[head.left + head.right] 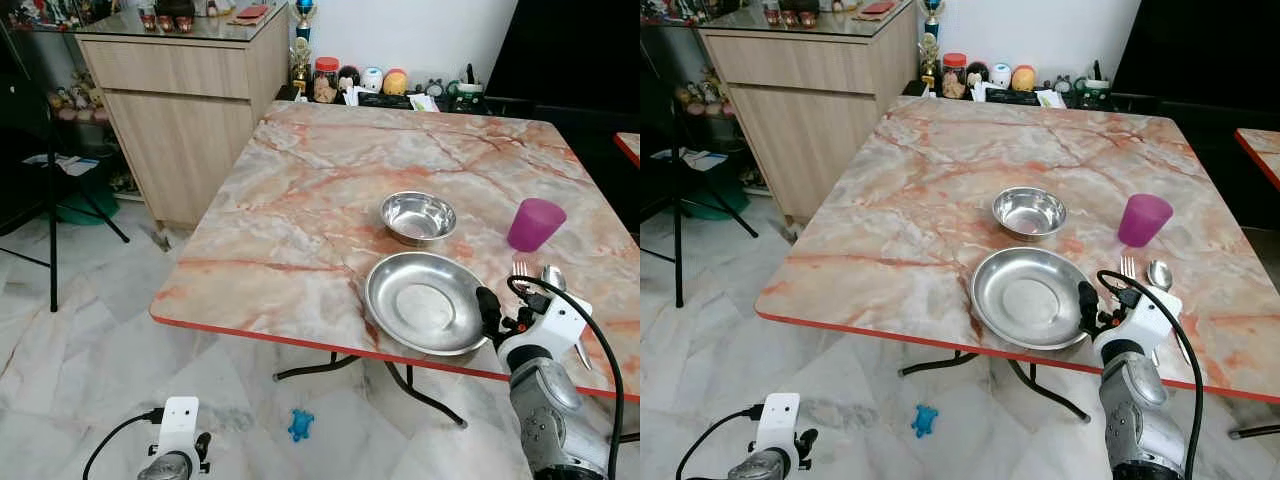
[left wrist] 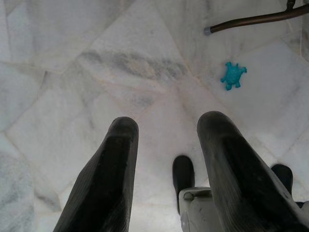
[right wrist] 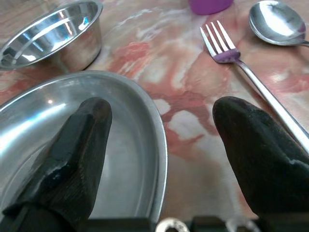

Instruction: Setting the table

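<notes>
A wide steel plate (image 1: 425, 302) lies near the front edge of the marble table (image 1: 320, 180). Behind it stands a small steel bowl (image 1: 418, 216), and a purple cup (image 1: 535, 223) is to the right. A fork (image 3: 227, 50) and a spoon (image 3: 275, 21) lie side by side to the right of the plate. My right gripper (image 3: 159, 125) is open at the plate's right rim. One finger hovers over the plate, the other over bare table beside the fork. It holds nothing. My left gripper (image 2: 164, 130) hangs open high above the floor.
A wooden cabinet (image 1: 185, 110) stands to the left of the table, with a black stand (image 1: 52, 200) further left. Jars and trinkets (image 1: 370, 82) line the far edge. A blue toy (image 1: 300, 424) lies on the marble floor under the table's front edge.
</notes>
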### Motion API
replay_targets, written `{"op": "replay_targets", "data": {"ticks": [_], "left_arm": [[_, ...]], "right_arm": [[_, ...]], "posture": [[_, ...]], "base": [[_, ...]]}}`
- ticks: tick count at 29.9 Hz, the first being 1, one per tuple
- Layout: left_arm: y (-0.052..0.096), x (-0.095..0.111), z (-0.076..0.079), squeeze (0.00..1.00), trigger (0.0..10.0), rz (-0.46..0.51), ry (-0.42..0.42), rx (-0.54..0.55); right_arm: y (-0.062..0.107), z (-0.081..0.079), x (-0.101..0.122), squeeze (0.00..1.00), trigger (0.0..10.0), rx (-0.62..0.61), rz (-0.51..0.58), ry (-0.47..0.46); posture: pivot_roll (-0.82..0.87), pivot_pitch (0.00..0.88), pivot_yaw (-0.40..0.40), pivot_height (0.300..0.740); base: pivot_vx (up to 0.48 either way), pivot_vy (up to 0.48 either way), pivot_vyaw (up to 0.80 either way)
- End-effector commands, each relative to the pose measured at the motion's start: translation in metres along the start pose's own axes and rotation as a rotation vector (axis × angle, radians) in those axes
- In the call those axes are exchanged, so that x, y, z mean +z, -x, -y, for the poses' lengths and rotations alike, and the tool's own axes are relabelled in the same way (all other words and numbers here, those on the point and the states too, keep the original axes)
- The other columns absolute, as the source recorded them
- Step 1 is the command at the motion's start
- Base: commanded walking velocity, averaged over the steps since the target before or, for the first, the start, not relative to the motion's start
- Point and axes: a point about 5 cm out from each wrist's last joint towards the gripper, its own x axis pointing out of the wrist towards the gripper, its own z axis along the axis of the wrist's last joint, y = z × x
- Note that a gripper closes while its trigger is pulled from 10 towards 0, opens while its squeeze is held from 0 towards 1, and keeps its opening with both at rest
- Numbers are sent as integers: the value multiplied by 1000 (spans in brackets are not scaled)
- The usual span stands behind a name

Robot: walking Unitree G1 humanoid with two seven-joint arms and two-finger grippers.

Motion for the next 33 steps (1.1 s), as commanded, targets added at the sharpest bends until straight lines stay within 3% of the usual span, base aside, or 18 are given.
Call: {"op": "replay_targets", "data": {"ticks": [1,28,29,30,31,33], "left_arm": [[0,-1,-3,0,10000,-8,-18,5],[0,-2,-1,0,10000,-11,-33,-1],[0,-2,-1,0,10000,-11,-33,-1],[0,-2,-1,0,10000,-11,-33,-1],[0,-2,-1,0,10000,-11,-33,-1],[0,-2,0,0,10000,-11,-33,-3]], "right_arm": [[-2,1,-1,0,10000,8,-4,-7],[-6,-13,-18,0,10000,72,-42,4],[-6,-15,-17,0,9569,76,-39,3],[-7,-15,-17,0,4118,77,-37,4],[-7,-16,-16,0,0,78,-37,5],[-7,-16,-17,0,0,81,-37,10]], "posture": [[18,0,-25,740],[21,0,-27,740],[21,0,-27,740],[21,0,-27,740],[21,0,-27,740],[22,0,-28,740]], "base": [[0,0,0],[0,0,0],[0,0,0],[0,0,0],[0,0,0],[0,0,0]]}}
